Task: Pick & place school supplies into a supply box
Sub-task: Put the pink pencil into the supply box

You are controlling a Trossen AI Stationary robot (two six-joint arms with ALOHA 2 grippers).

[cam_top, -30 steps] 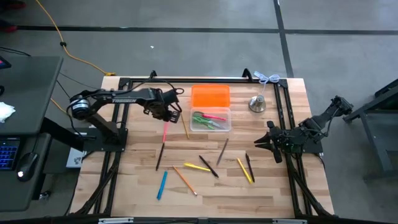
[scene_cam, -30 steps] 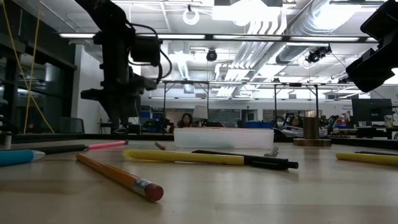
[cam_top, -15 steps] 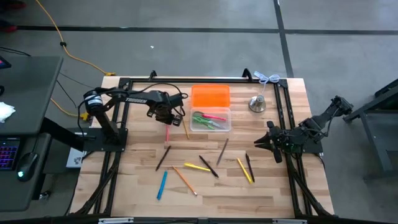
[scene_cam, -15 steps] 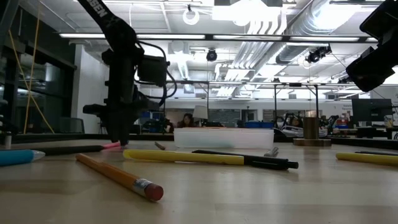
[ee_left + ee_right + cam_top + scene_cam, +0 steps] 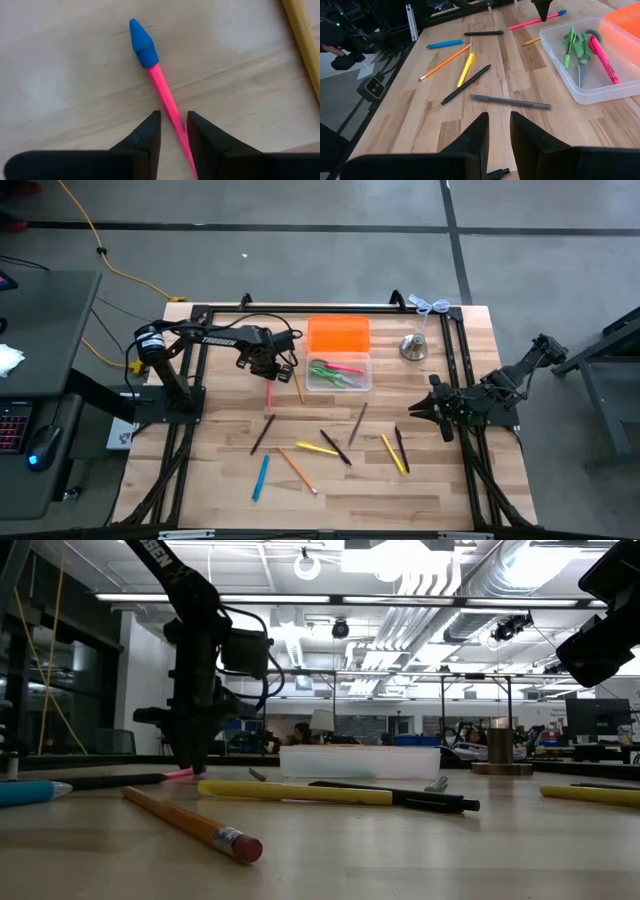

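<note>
My left gripper [image 5: 268,372] is down at the table, just left of the clear supply box [image 5: 339,385]. It is open, with one finger on each side of a pink pencil with a blue cap [image 5: 162,90], which lies flat on the wood. The box holds green-handled scissors [image 5: 580,55] and a pink marker [image 5: 602,52]. Its orange lid [image 5: 338,335] lies behind it. Several pens and pencils lie scattered in the table's middle, among them a blue one [image 5: 260,477], an orange one [image 5: 298,470] and a yellow one [image 5: 393,453]. My right gripper [image 5: 420,408] waits, open, at the right edge. My left gripper [image 5: 174,114] comes from above, pointing down. Its fingers [image 5: 150,132] stand across the pink pencil's shaft [image 5: 170,107], some way behind the blue cap. Whether they touch the shaft I cannot tell. The pencil lies flat on the table.
A silver bell-shaped object [image 5: 413,346] stands right of the lid. A wooden pencil [image 5: 297,385] lies between the pink pencil and the box. Black frame rails [image 5: 200,310] run along the table's far, left and right sides. Bare wood shows along the near edge.
My left gripper has moved a little toward the near edge and come down to the table over the pink pencil, then kept still for the last half second. The pencil has shifted and turned a little, and so has the black pen at its end.
</note>
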